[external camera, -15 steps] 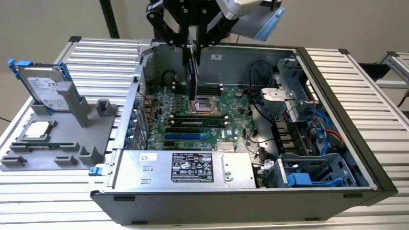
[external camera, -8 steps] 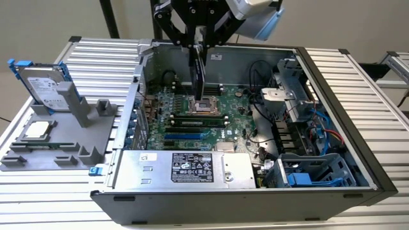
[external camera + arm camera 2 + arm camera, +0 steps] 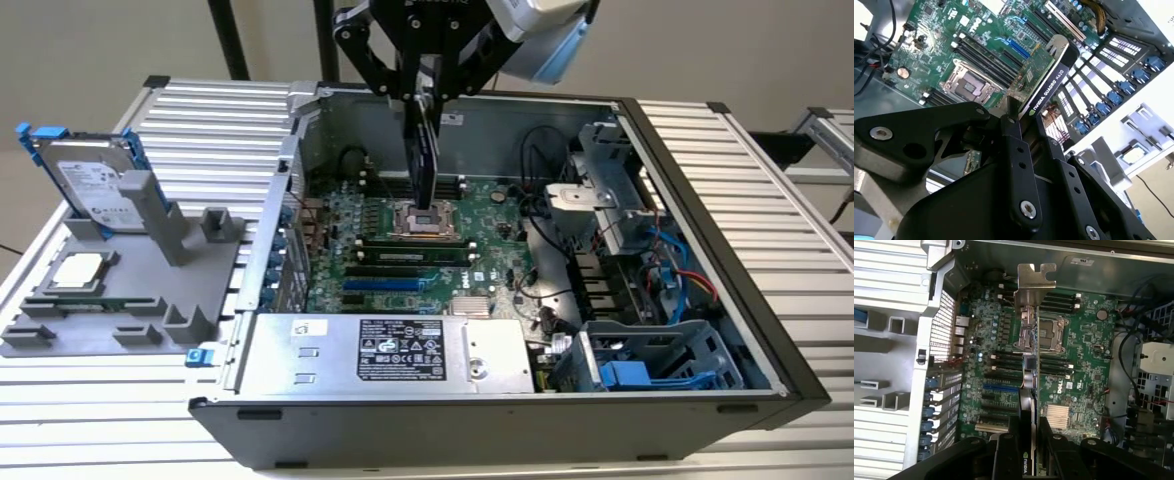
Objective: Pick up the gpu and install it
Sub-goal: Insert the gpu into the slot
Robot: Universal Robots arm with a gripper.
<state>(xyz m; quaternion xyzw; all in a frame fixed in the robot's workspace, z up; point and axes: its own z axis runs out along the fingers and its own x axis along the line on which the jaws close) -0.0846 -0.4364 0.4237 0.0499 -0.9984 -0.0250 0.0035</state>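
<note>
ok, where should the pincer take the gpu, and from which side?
Likely as now: pincer shut on the gpu across its flat faces, at the end away from the silver bracket, coming in edge-on. The card is thin, so those faces suit a parallel pinch and the bracket is left free.

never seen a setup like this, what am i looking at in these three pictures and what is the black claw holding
This is a robot arm working over an open computer case on a slatted metal table. The exterior view looks at the scene from off the arm; both wrist views come from cameras riding on the arm, looking past its gripper at the green motherboard. The gripper is shut on the gpu, a thin card with a silver end bracket, held above the motherboard. On the exterior view's left, a grey holder carries a hard drive with a blue frame.
</note>
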